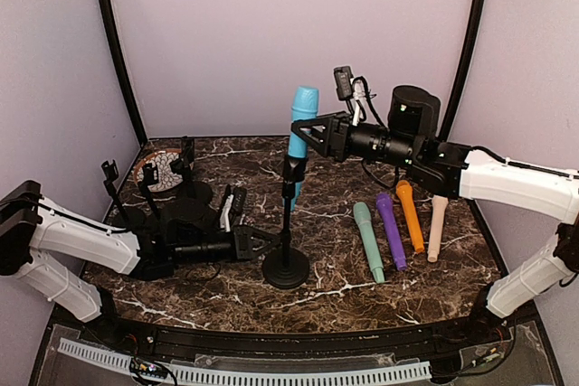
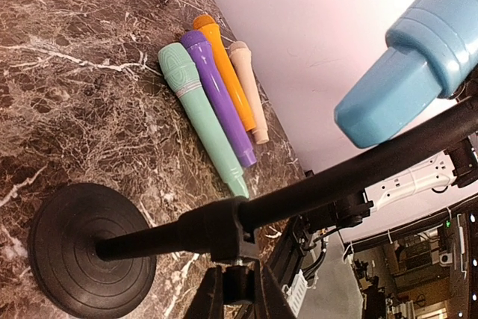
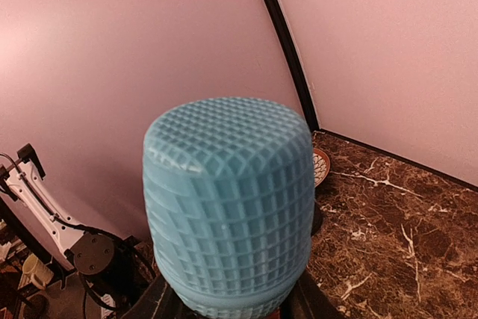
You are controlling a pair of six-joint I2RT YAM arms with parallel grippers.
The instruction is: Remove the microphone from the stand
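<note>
Microphone [image 1: 305, 101]: blue, seated in stand [image 1: 287, 268] | right gripper [image 1: 301, 130]: clamped on it | left gripper [image 1: 270, 242]: clamped on stand pole

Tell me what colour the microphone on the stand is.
The microphone is light blue, its head gridded; clearest in the right wrist view.

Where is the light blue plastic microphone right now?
In the top view the light blue plastic microphone stands upright at table centre, seated in the black round-based stand, with the right gripper shut on it, left of the mint-green microphone lying flat.
</note>
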